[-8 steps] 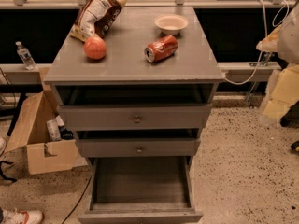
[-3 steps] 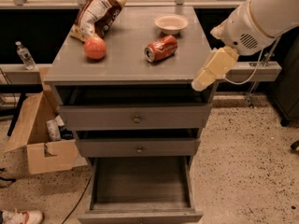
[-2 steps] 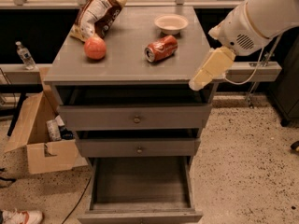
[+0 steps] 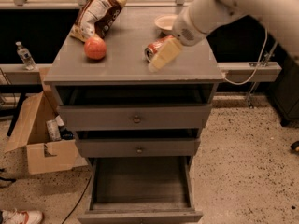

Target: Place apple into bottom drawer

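Observation:
The apple is orange-red and sits on the grey cabinet top, left of centre, just in front of a chip bag. The bottom drawer is pulled open and its grey floor is bare. My gripper hangs over the right-centre of the cabinet top, on a white arm coming in from the upper right. It is well to the right of the apple and covers part of a red soda can.
A small white bowl stands at the back right of the top. The two upper drawers with round knobs are slightly open. An open cardboard box sits on the floor at left. A water bottle stands on a ledge at left.
The arm has come in from the right and the gripper has moved left, from beyond the cabinet's right edge to over the top in front of the soda can. The apple has not moved.

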You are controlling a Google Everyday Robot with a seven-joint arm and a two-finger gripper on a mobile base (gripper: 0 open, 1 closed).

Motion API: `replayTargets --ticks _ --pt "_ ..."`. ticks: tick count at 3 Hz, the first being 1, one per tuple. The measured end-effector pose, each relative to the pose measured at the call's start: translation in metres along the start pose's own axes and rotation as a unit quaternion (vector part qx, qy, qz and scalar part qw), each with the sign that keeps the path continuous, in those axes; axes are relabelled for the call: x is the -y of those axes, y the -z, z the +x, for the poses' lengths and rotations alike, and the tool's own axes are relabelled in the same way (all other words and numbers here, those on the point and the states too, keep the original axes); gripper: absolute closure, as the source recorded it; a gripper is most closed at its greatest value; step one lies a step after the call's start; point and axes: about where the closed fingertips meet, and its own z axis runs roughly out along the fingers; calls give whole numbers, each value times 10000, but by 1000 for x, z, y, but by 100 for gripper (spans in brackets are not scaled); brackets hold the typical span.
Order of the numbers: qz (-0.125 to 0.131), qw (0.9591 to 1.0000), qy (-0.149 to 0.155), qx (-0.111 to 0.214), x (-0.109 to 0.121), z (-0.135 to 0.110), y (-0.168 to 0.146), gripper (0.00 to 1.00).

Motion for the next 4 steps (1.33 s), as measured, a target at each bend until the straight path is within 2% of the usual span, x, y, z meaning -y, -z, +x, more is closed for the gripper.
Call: replayTargets --ticks 1,3,4 --pt "63 9997 -196 111 18 -26 -47 0" --pt "-67 9970 -478 600 26 -91 -112 0" --pt "-67 9970 -478 600 26 -91 -112 0"
